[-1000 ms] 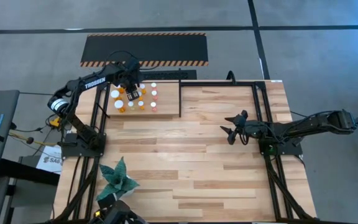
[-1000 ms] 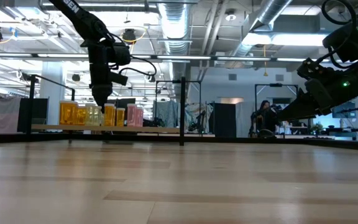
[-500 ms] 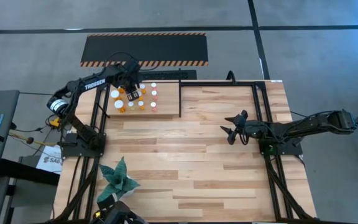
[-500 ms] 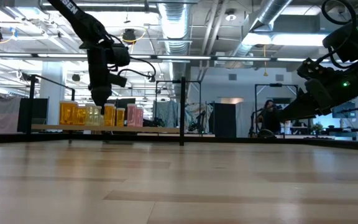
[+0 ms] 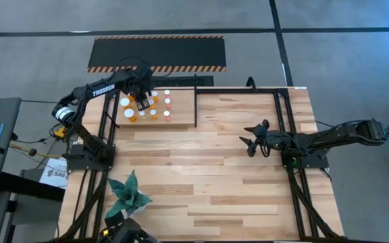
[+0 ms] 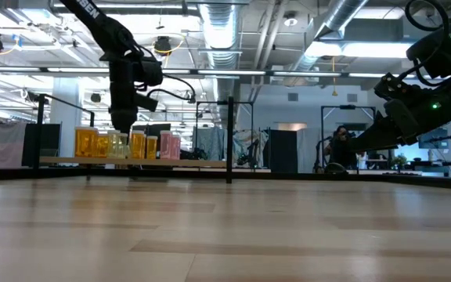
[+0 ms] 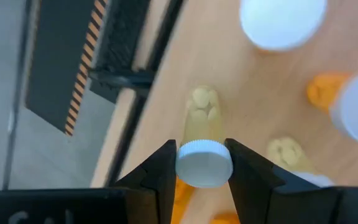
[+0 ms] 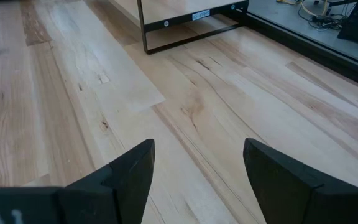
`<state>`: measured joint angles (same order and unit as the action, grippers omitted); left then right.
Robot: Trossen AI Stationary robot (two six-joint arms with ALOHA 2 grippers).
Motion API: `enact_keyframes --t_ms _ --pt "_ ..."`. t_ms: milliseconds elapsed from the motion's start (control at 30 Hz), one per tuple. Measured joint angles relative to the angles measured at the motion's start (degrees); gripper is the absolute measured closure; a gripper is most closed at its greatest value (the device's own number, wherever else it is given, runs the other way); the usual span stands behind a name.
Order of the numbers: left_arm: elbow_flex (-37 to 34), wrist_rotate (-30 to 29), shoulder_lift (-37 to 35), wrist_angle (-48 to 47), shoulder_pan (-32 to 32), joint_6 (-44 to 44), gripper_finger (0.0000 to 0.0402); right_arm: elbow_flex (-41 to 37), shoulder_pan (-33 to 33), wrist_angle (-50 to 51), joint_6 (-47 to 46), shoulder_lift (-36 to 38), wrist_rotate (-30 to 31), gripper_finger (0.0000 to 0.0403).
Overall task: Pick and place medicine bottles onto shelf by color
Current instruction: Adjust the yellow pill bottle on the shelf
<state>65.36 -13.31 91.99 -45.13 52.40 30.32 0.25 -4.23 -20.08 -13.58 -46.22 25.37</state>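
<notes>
At the far left corner of the table, on the small wooden shelf (image 5: 181,116), the left gripper (image 7: 202,167) has its two dark fingers (image 7: 161,171) closed on the white cap of a pale yellow medicine bottle (image 7: 204,134). The wrist view looks down on the cap at a slant. Whether the bottle's base touches the board or hangs just above it cannot be told. Other medicine bottles (image 5: 148,108) stand close around it on the shelf, white caps up, bodies orange, amber and pinkish. In the wrist view they are blurred and cut off at the edges. From above, the gripper covers part of the group, so an exact count is not possible. In the low view the bottles form a row of yellow, orange and pink, with the gripper partly in front.

The left arm (image 5: 96,91) reaches from its base at the table's left edge, bent over the shelf, wrist pointing steeply down.

The right gripper (image 5: 250,143) hovers over bare wood near the table's middle right. Its fingers (image 8: 126,171) are spread apart and hold nothing. Its arm stretches in low from the right edge.
</notes>
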Motion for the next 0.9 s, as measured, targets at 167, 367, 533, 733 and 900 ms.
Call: enact_keyframes --t_ms 167,367,533,733,900 --pt "1.99 0.44 0.10 -2.64 -0.17 0.45 0.0285 0.00 0.00 0.00 0.00 0.00 0.00 0.0132" --pt "2.15 0.85 0.10 -3.30 -0.17 0.45 0.0284 0.00 0.01 0.00 0.00 0.00 0.01 0.0132" --pt "2.17 0.07 0.08 -5.66 -0.13 0.60 0.0284 0.00 0.01 0.00 0.00 0.00 0.01 0.0132" --pt "2.21 -0.96 0.05 -5.54 -0.15 1.56 0.0284 0.00 0.00 0.00 0.00 0.00 0.00 0.0132" --pt "2.24 -0.97 0.04 -5.57 -0.13 1.92 0.0284 0.00 0.00 0.02 0.00 0.00 0.00 0.0132"
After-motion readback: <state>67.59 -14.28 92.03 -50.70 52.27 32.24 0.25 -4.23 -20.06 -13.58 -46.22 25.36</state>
